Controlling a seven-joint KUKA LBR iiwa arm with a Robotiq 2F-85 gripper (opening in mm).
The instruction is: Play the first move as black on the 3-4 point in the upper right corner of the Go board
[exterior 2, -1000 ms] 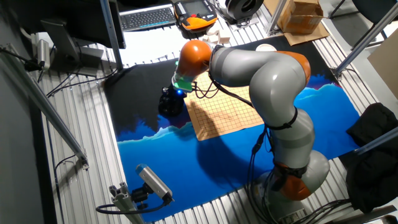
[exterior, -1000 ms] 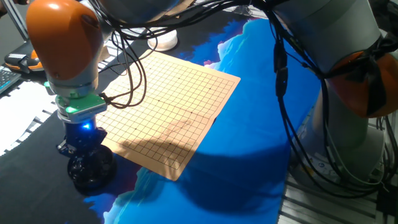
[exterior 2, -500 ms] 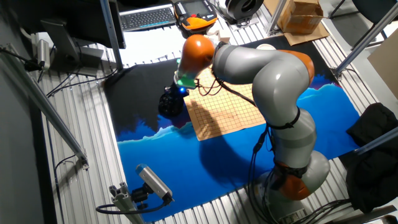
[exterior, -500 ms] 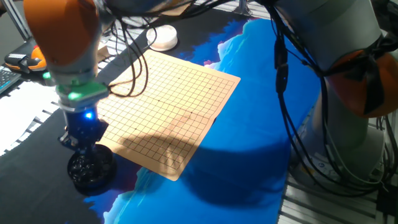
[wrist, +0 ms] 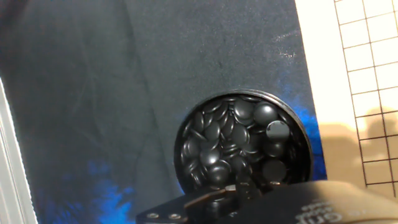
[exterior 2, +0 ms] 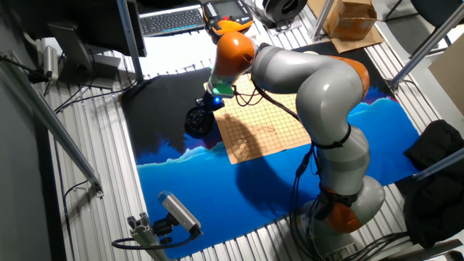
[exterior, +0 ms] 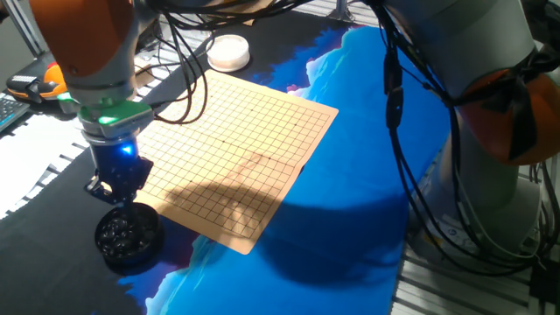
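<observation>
Black and glossy, the small round stones fill a round black bowl [wrist: 242, 146] that sits on dark cloth just beside the left edge of the board in the hand view. Which of them is the stone to be played cannot be told; none lies on the grid in any view. At the bottom edge of that view a dark part of the two-finger gripper [wrist: 239, 190] overlaps the near rim of the bowl, and whether anything is pinched there cannot be told, nor how far apart the jaws stand.

In one fixed view the same bowl [exterior: 129, 236] rests on the cloth at the near left corner of the square tan wooden Go board [exterior: 236, 149], close to its edge. The gripper [exterior: 116, 188] hangs just above the bowl, apart from it, under a green-lit ring and a blue light on the orange-and-grey arm [exterior: 83, 52]. The board lies partly on the dark cloth and partly on a bright blue cloth [exterior: 350, 201].

Beyond the far corner of the board stands a round white lidded bowl [exterior: 228, 52].

In the other fixed view the gripper [exterior 2: 206, 106] is over the black bowl [exterior 2: 198, 122] at the board's [exterior 2: 264, 127] left side.
</observation>
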